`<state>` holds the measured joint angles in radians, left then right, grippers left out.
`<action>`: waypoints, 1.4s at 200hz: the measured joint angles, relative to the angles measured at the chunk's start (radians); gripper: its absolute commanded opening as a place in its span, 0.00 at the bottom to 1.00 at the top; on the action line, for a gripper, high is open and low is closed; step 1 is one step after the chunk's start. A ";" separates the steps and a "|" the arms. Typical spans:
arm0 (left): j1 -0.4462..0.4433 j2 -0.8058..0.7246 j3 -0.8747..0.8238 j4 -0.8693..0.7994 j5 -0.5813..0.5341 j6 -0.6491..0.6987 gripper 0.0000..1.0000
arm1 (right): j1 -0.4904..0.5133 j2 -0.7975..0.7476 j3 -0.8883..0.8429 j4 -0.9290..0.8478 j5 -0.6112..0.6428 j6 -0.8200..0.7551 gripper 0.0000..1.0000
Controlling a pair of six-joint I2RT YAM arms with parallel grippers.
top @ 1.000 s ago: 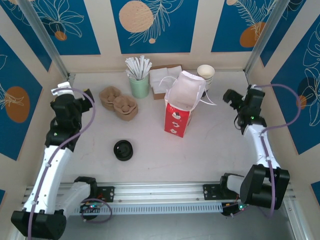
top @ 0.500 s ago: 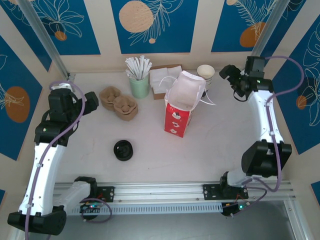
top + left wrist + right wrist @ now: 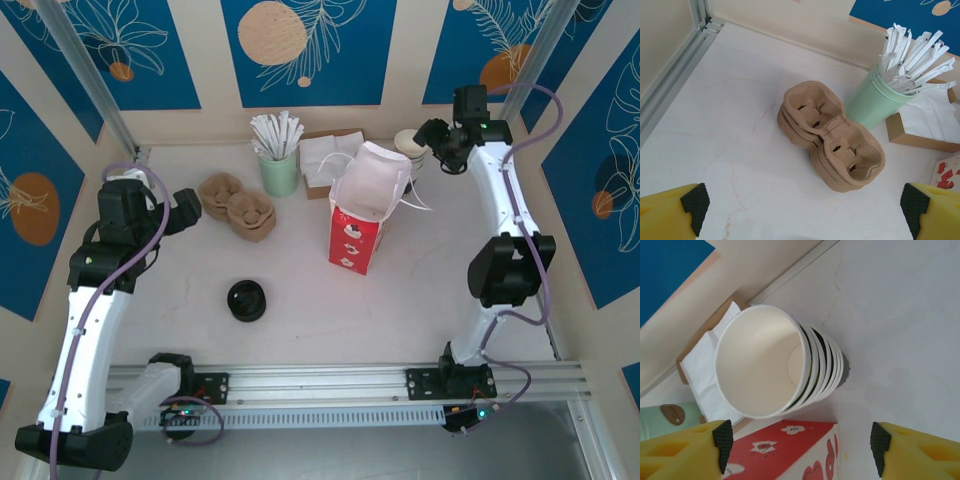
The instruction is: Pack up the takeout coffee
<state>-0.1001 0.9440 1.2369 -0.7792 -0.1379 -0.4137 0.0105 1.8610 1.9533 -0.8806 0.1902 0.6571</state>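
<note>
The takeout coffee is out of view. A red paper bag (image 3: 362, 212) stands open-topped at mid table; its printed side (image 3: 790, 450) shows low in the right wrist view. My right gripper (image 3: 437, 140) hangs at the back right beside a stack of white lidless cups (image 3: 412, 147), open. That stack (image 3: 775, 365) lies just ahead of its fingertips (image 3: 801, 452), untouched. My left gripper (image 3: 185, 206) is open over the table's left side. Nothing sits between its fingers (image 3: 804, 215), and brown pulp cup carriers (image 3: 832, 135) lie ahead.
A low black round piece (image 3: 246, 300) lies on the front left of the table. The stacked carriers (image 3: 237, 206), a green cup of wrapped straws (image 3: 279, 160) and a napkin box (image 3: 325, 160) line the back. Walls close in on both sides.
My right arm has swung from the right side to the back wall, over to the white cup stack, and its jaws have narrowed a little. The left arm shifted slightly early on, then held.
</note>
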 measured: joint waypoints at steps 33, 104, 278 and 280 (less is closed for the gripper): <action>0.000 0.000 -0.001 0.000 0.000 0.000 0.99 | 0.005 0.090 0.094 -0.025 0.023 -0.015 0.61; 0.000 0.001 -0.018 -0.008 0.000 0.000 0.99 | 0.010 0.205 0.200 -0.056 0.037 -0.034 0.36; 0.000 0.003 -0.024 -0.018 0.000 -0.007 0.99 | 0.021 0.223 0.243 -0.077 0.040 -0.059 0.04; 0.000 0.003 -0.024 -0.019 0.000 -0.007 0.99 | 0.021 0.223 0.245 -0.079 0.039 -0.060 0.03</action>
<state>-0.1001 0.9466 1.2125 -0.7979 -0.1379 -0.4210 0.0319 2.0838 2.1983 -0.9596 0.2295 0.5968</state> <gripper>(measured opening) 0.993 0.069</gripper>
